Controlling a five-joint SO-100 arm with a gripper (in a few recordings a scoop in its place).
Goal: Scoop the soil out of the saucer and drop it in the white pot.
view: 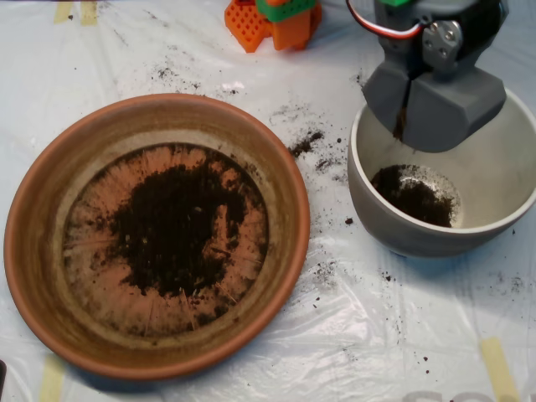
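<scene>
End effector (pixel 404 117) tilted over white pot (pixel 394 222), halves slightly parted.

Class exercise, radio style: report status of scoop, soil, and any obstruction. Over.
Scoop over white pot, slightly parted. Soil mostly in saucer, some in pot bottom. Crumbs on plastic sheet; nothing blocking.

Orange-brown saucer (pixel 33 251), paler ring inside rim, radial streaks. Dark brown-black soil (pixel 176 230). Greyish-white pot (pixel 394 226), cream inside. Grey scoop (pixel 431 105). Orange and green blocks (pixel 272 21). Clear sheet (pixel 402 335), yellowish tape strips (pixel 498 364).
</scene>
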